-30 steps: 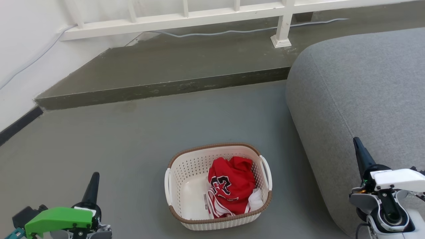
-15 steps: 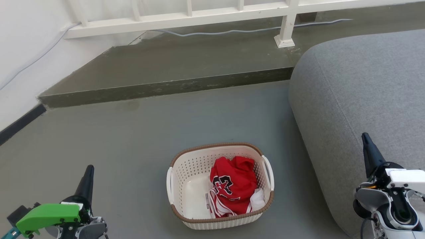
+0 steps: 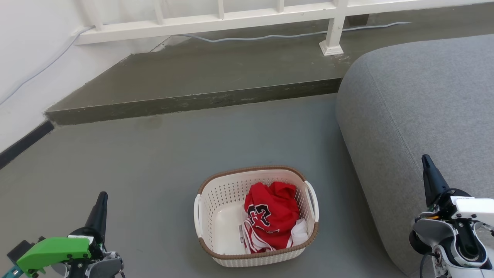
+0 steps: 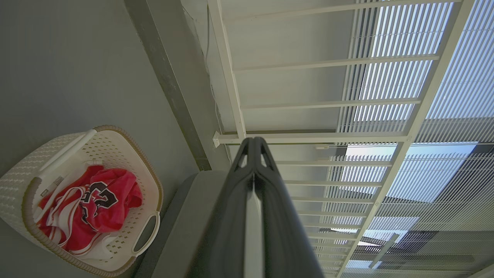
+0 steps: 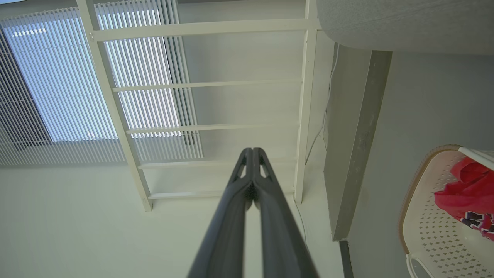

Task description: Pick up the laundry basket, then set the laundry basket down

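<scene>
The laundry basket (image 3: 225, 195) stands upright on the grey floor (image 3: 154, 162), short of the raised step (image 3: 193, 102) and just beside the grey upholstered seat (image 3: 417, 96). A red garment (image 3: 270, 216) lies in its right half. The left gripper (image 3: 102, 196) hangs well apart to the basket's left. The right gripper (image 3: 425, 160) is off to its right, seen against the seat. Neither touches the basket or its handles. In the wrist views each gripper's fingers are pressed together tip to tip, holding nothing.
</scene>
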{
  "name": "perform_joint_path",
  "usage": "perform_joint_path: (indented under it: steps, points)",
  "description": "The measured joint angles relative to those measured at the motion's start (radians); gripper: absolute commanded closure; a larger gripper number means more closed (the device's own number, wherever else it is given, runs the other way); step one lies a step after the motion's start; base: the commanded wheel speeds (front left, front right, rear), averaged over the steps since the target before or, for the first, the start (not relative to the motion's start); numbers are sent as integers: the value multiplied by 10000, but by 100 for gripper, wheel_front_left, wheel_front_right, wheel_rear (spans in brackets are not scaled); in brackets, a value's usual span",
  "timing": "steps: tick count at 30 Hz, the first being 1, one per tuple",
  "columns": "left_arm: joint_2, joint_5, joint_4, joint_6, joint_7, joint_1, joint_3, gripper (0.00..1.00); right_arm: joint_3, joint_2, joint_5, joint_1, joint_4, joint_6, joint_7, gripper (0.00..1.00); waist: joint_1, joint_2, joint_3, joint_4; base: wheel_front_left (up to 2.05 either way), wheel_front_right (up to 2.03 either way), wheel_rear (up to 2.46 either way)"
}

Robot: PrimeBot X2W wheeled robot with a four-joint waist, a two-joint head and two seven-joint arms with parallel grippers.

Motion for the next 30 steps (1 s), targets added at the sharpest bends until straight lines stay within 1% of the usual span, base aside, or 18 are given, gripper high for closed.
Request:
perform_joint_path:
  steps: [30]
  points:
    - [0,0,128,-13,42,-98,40,100,-19,4,0,-6,75,2,0,100,0,0,-4,1,0,0,0]
